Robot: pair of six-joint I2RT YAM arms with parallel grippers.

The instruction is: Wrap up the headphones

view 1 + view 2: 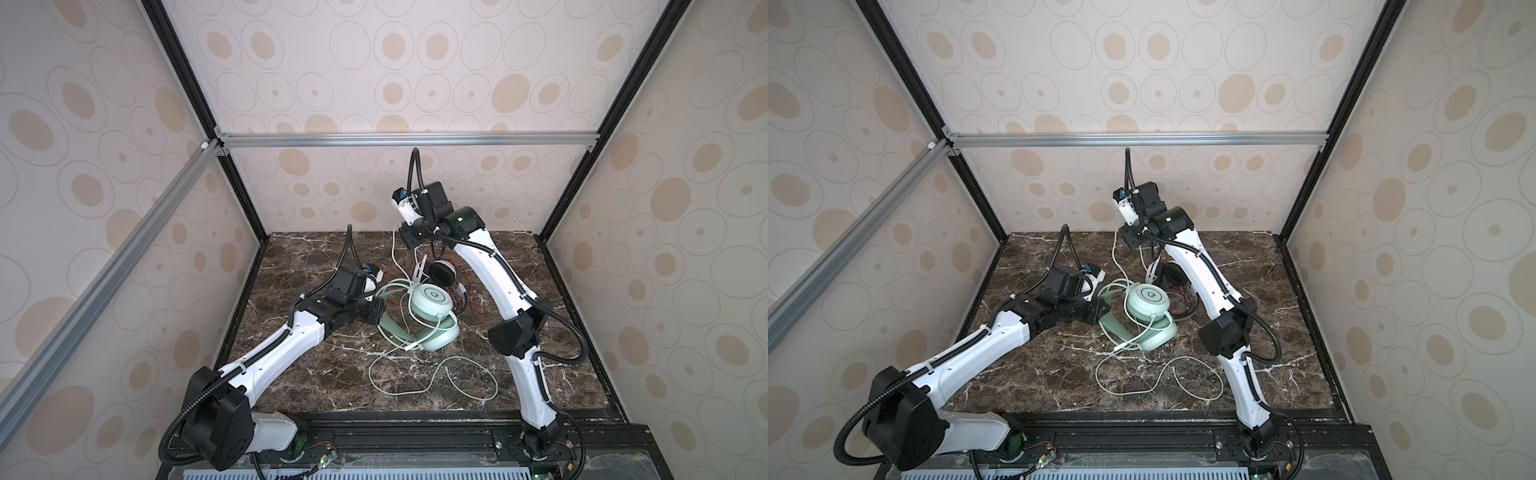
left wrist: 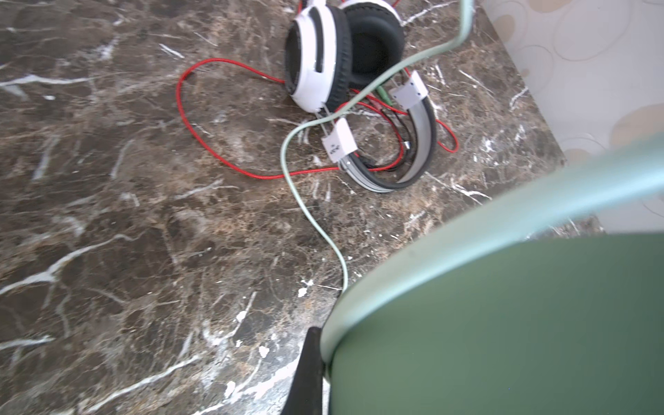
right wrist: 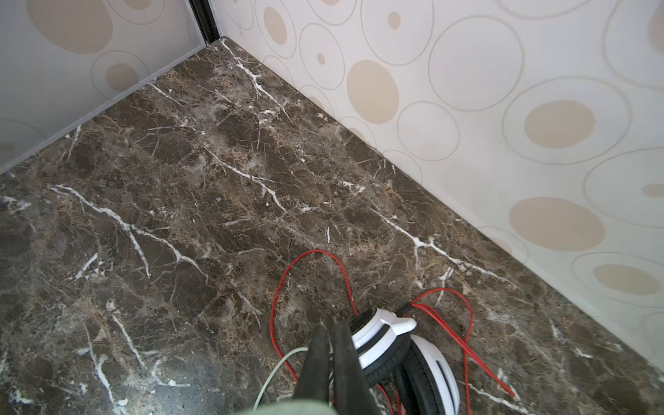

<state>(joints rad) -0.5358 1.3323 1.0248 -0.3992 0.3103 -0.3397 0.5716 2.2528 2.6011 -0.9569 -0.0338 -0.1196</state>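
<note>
The mint green headphones (image 1: 432, 297) (image 1: 1148, 297) hang in the air over mid-table, one cup facing up. My left gripper (image 1: 376, 311) (image 1: 1100, 309) is shut on their headband (image 2: 467, 237); one black finger (image 2: 309, 370) shows against the band and the other is hidden behind it. My right gripper (image 1: 415, 249) (image 3: 330, 355) hangs above the table near the back, shut on the pale green cable (image 3: 284, 359), which rises to it from the headphones. The rest of that cable (image 1: 432, 378) loops loose at the front. The white-and-black headphones (image 1: 442, 272) (image 2: 323, 57) (image 3: 381, 334) lie behind, amid their red cable (image 2: 183, 107).
The dark marble tabletop (image 1: 316, 374) is boxed in by patterned walls (image 3: 503, 107) on the back and both sides, with black frame posts (image 1: 241, 195) at the corners. The red cable (image 3: 276, 298) spreads over the marble toward the back wall.
</note>
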